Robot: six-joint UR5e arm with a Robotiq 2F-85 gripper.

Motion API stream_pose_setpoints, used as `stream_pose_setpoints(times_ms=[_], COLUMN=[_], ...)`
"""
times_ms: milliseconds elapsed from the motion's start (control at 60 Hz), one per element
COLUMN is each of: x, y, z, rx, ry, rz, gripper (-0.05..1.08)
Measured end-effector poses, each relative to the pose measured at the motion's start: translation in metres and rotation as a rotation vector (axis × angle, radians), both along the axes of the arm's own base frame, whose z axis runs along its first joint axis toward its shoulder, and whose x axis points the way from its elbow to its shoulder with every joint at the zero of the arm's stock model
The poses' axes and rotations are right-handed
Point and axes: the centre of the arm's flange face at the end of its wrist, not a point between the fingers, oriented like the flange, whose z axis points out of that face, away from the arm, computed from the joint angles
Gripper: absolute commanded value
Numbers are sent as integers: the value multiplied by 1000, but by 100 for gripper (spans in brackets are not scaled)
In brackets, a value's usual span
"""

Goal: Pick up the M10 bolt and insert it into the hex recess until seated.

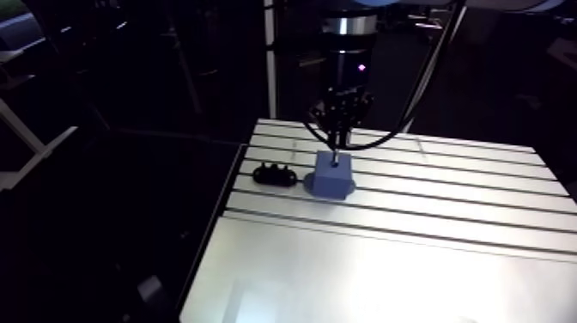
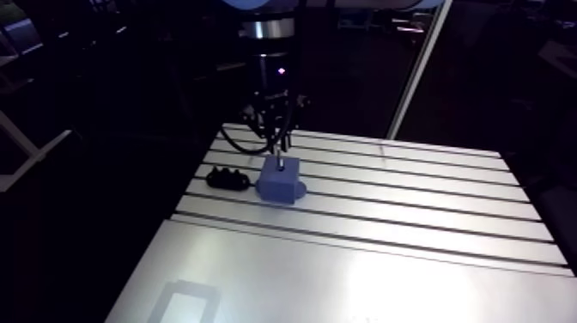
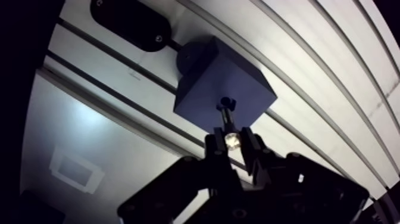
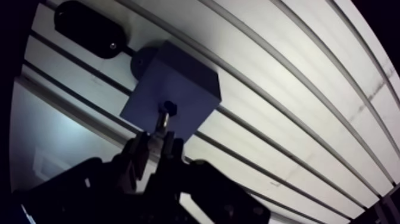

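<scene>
Arm cam: bench viewed obliquely from above, mid-range. Wrist cam: aimed down past tool, close. Shared by both: blue block.

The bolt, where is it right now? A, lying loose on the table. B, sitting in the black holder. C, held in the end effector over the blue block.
C: the end effector is shut on the bolt, right above the blue block.

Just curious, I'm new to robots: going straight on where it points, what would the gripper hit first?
The blue block right below: the bolt clamped in the gripper aims at the dark recess in its top. Whether the tip touches yet is unclear.
</scene>
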Motion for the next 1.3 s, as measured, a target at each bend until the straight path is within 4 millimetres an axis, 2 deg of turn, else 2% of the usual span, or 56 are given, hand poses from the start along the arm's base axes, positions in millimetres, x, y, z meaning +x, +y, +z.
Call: stream_pose_setpoints(times_ms=[1300], x=[-5], y=[0], z=[-14], rx=[3], ry=[-14], rz=[1], gripper=[108])
